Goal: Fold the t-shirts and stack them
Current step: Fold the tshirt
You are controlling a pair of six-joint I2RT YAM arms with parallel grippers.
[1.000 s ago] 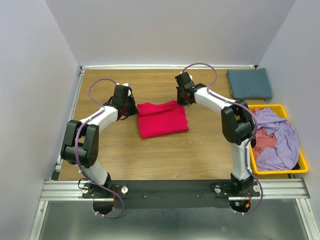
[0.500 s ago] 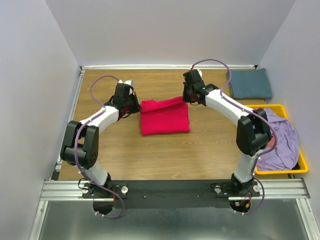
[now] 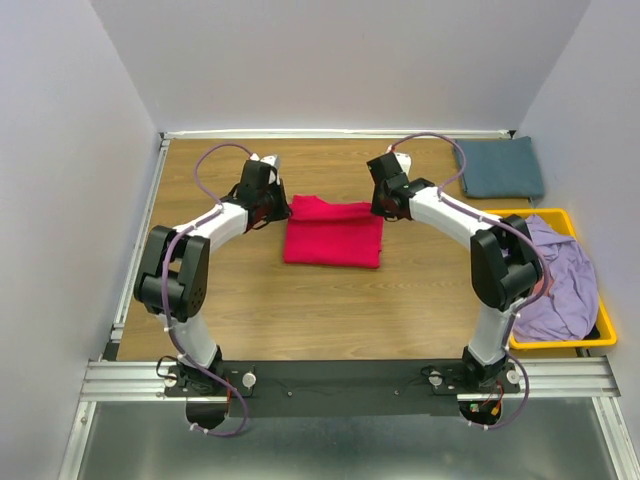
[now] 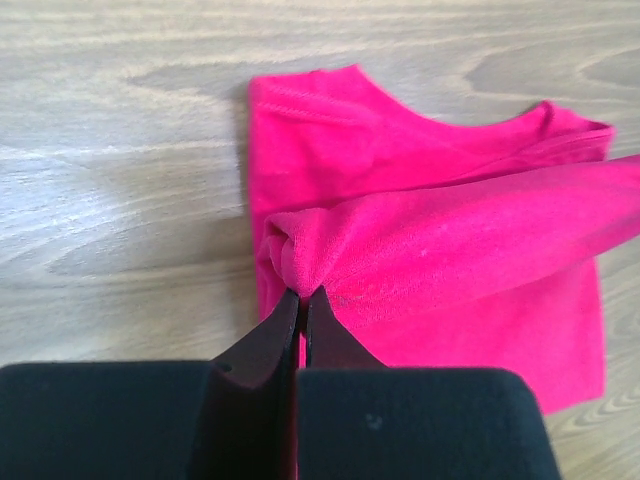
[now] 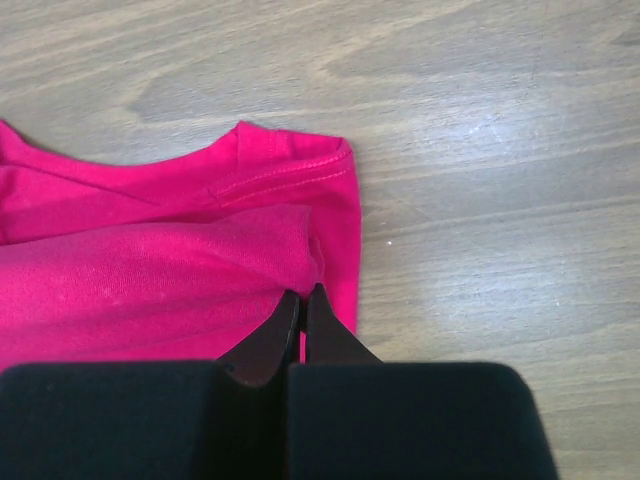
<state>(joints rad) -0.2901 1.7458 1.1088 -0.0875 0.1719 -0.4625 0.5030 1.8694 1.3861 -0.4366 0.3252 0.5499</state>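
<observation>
The crimson-pink t-shirt lies folded in a rectangle on the wood table, near the middle. My left gripper is shut on its far-left corner; in the left wrist view the jaws pinch a raised fold of pink cloth. My right gripper is shut on the far-right corner; the right wrist view shows the pinch on the top layer of the pink shirt, collar beyond. A slate blue-grey shirt lies folded at the far right. A lavender shirt and a pinkish one are heaped in the bin.
The yellow plastic bin stands at the table's right edge. White walls close in the table at the back and both sides. Bare wood lies between the pink shirt and the arm bases.
Both grippers have carried the pink shirt to the right and slightly farther back. The cloth now lies flatter and squarer between them.
</observation>
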